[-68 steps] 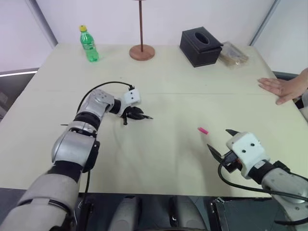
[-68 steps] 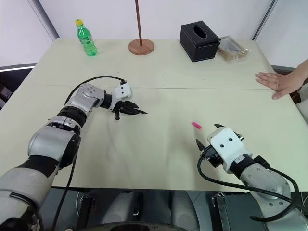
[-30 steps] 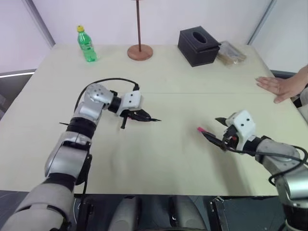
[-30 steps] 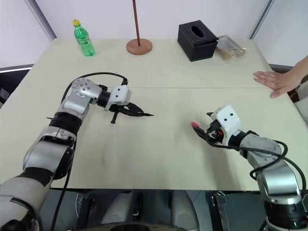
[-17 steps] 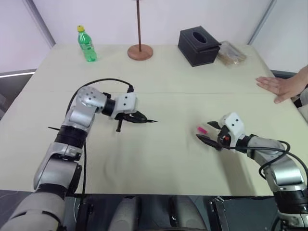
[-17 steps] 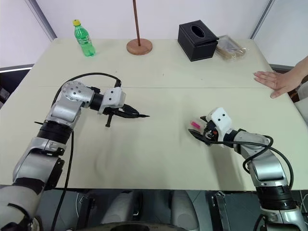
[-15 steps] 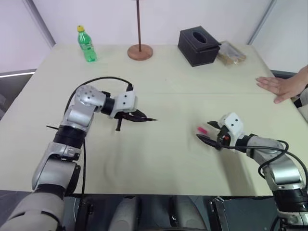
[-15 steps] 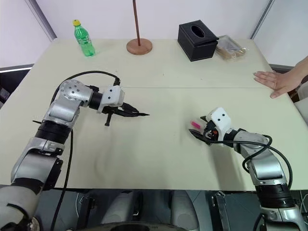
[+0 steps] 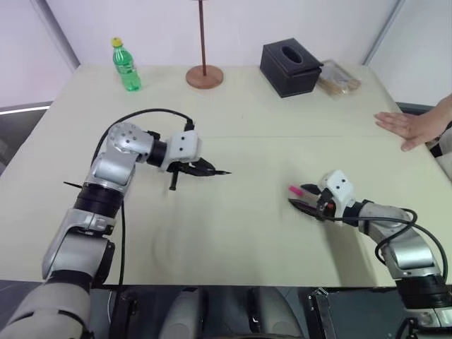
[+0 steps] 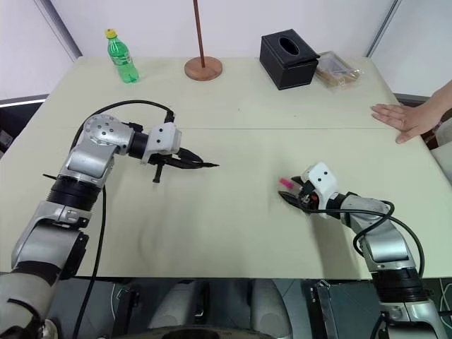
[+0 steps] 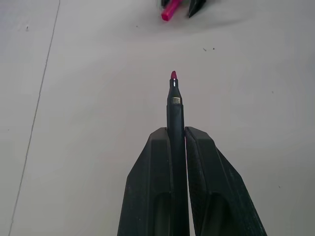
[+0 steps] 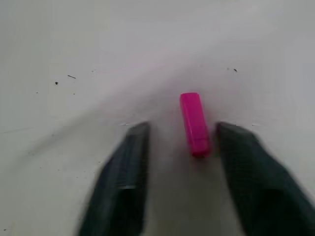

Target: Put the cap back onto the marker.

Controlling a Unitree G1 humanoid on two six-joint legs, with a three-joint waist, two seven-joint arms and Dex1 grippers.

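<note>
We see a wide, pale cream tabletop (image 9: 233,233) carrying everything. On it, at about one o'clock from the centre, stands a black box-shaped tissue holder (image 9: 290,68), with a round brown wooden stand base (image 9: 205,75) at about eleven o'clock and a green plastic bottle with a yellow cap (image 9: 126,65) further out at ten o'clock. A person's hand (image 9: 413,130) rests flat at the tabletop's edge at about two o'clock.

Our left tool (image 9: 209,169) sits at about nine o'clock from the centre, its two black fingers (image 11: 152,196) pressed together on the thin black pen-like marker (image 11: 175,118). The marker juts out past the fingertips, its small reddish-pink tip bare and pointing towards three o'clock, across the tabletop at the other tool.

Our right tool (image 9: 308,198) lies low over the tabletop at about four o'clock, fingers (image 12: 123,187) partly apart on either side of the tiny bright pink cylindrical plastic cap (image 12: 194,123). The cap lies flat on the tabletop in the gap, nearer one finger; we cannot tell whether either finger touches it.
</note>
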